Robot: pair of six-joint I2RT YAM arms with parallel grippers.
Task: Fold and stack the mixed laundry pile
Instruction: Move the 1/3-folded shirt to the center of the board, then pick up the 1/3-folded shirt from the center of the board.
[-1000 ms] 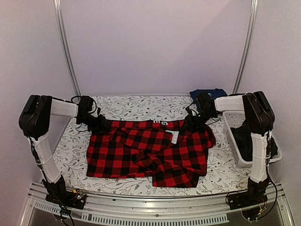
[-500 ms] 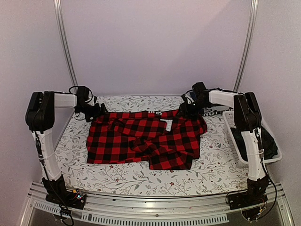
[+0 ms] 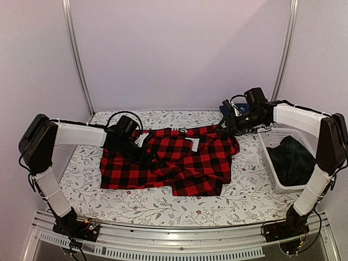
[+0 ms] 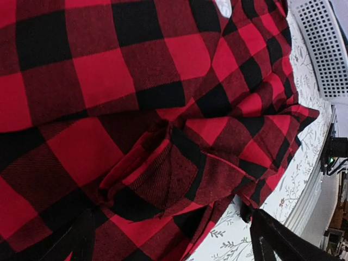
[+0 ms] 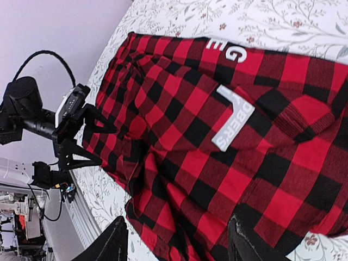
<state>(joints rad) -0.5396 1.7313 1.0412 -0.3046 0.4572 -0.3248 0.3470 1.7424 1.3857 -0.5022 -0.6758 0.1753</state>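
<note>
Laundry on the table is down to one spread garment, the red-and-black checked flannel shirt [image 3: 174, 163], lying open and flat on the floral table cloth [image 3: 244, 201] in the middle of the workspace, in the same spot as half a second ago and a little farther back than a second ago. What has changed is the arms. The left gripper [image 3: 148, 156], which was at the shirt's far left corner, has come inward and now hangs over the left part of the shirt; in the left wrist view its fingers [image 4: 81, 242] stand wide apart above a rumpled fold of the check cloth, with nothing pinched between them. The right gripper [image 3: 227, 126] has lifted from the far right corner and its arm now reaches in from higher up; in the right wrist view the jaws are apart and hold nothing, and the shirt lies well below them, its white label [image 5: 231, 117] and white collar lettering [image 5: 225, 51] facing up. At the right side of the table stands the white lattice basket [image 3: 283, 182], and in it sits a dark green-navy plaid garment [image 3: 293, 157], bunched up. A navy blue garment [image 3: 223, 108] lies at the far edge, mostly hidden behind the right wrist.
</note>
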